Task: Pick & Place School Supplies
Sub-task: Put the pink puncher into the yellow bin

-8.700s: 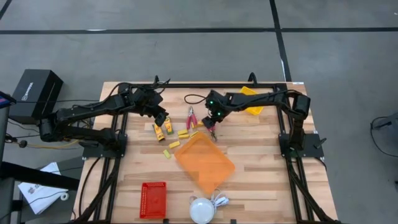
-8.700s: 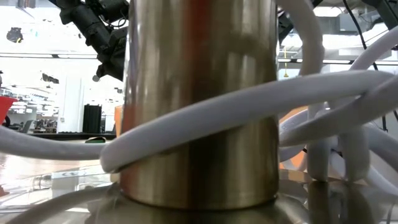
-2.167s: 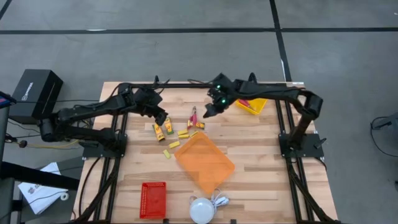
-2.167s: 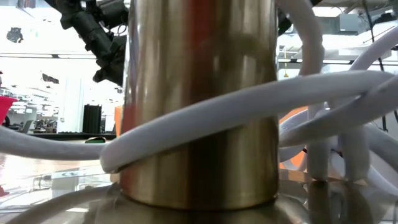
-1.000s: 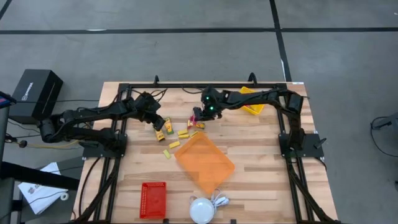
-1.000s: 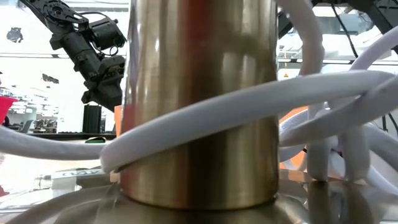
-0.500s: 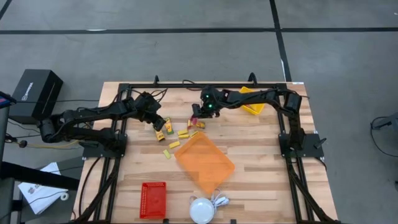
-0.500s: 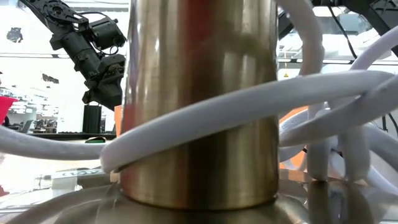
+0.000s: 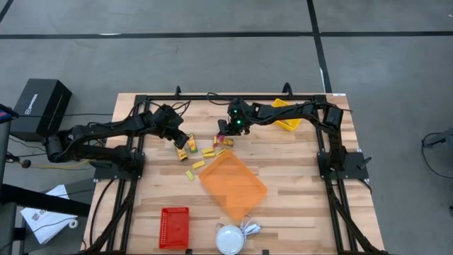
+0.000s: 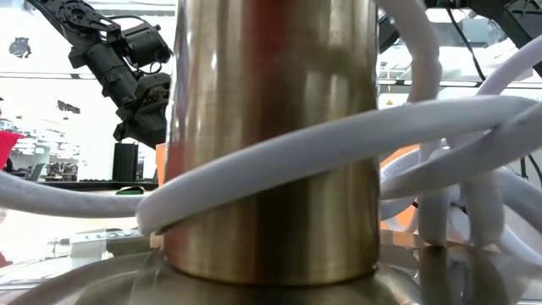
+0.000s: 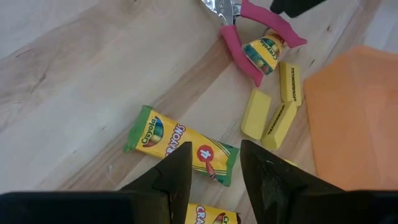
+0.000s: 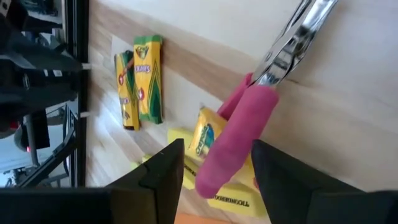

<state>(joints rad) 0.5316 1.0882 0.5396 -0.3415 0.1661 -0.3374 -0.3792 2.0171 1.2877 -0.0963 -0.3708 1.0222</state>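
Observation:
My left gripper [image 9: 181, 141] [image 11: 214, 167] hovers open over two yellow crayon packets [image 11: 180, 144] [image 11: 210, 215] that lie flat on the wood. My right gripper [image 9: 224, 133] [image 12: 217, 169] is open and low over the pink-handled pliers [image 9: 219, 130]. Its fingers stand on either side of one pink handle [image 12: 238, 134]. A third crayon packet [image 11: 263, 51] [image 12: 206, 138] lies against the pliers' handles. Four yellow blocks [image 11: 256, 114] [image 11: 289, 81] [image 11: 278, 124] and a yellow-green one lie beside the orange tray [image 9: 232, 183]. My right gripper has one pink handle of the pliers [image 12: 231, 154] running between its two fingers, which come from above. The pliers lie flat on the table. I cannot tell whether either finger touches the handle.
A yellow bin [image 9: 287, 117] sits at the far right of the table, a red bin [image 9: 174, 227] at the near edge, and a white dome with its cord [image 9: 230, 239] beside it. In the low view a brass cylinder [image 10: 271, 135] wrapped in white cord blocks most of the table.

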